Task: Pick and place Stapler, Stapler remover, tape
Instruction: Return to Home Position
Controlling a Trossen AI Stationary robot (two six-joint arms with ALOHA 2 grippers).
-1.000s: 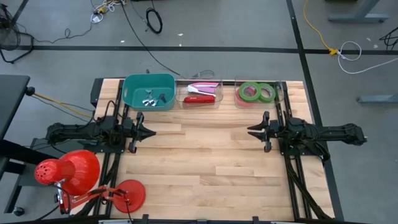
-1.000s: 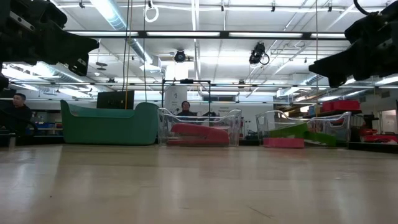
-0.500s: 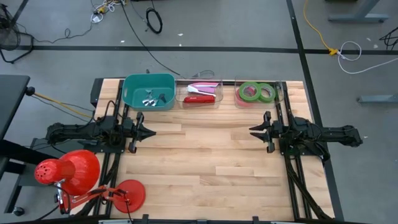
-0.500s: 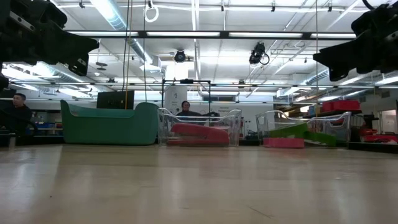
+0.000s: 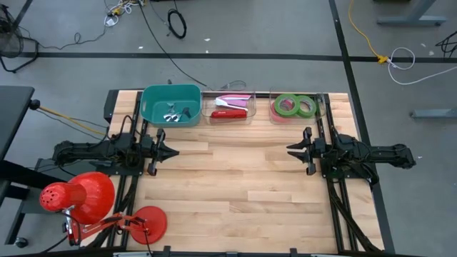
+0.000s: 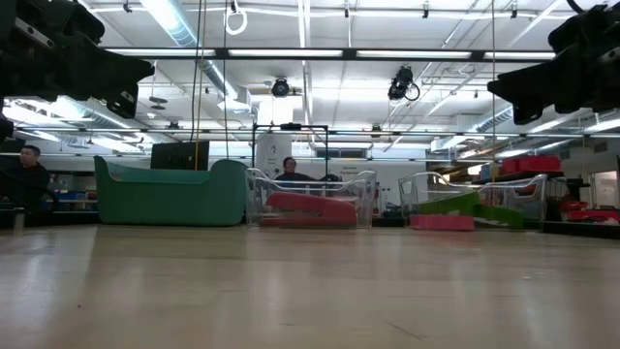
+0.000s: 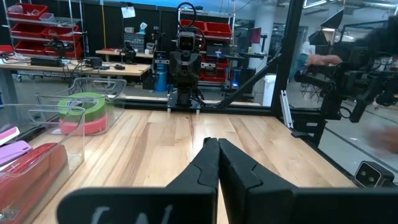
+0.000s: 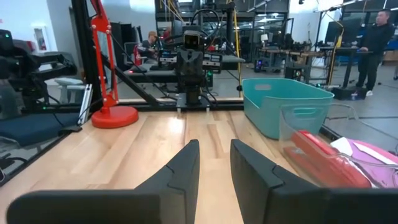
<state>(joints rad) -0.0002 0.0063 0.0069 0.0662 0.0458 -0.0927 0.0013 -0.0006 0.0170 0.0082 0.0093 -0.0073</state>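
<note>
The tape [image 5: 294, 106], two green rolls and one red-pink roll, lies in the right clear bin [image 5: 323, 103] at the far edge of the counter [image 5: 235, 185]. The red stapler [image 5: 229, 113] lies in the middle clear bin [image 5: 251, 118] just beside it, and the staple removers [image 5: 171, 116] are in the teal bin [image 5: 148, 106] at the left end of this row. The left gripper [image 7: 212, 142] hangs over the bare counter near the teal bin with its fingers pressed together and nothing between them, and the right gripper [image 8: 214, 146] faces it from well apart, its fingers a little open and also empty.
</note>
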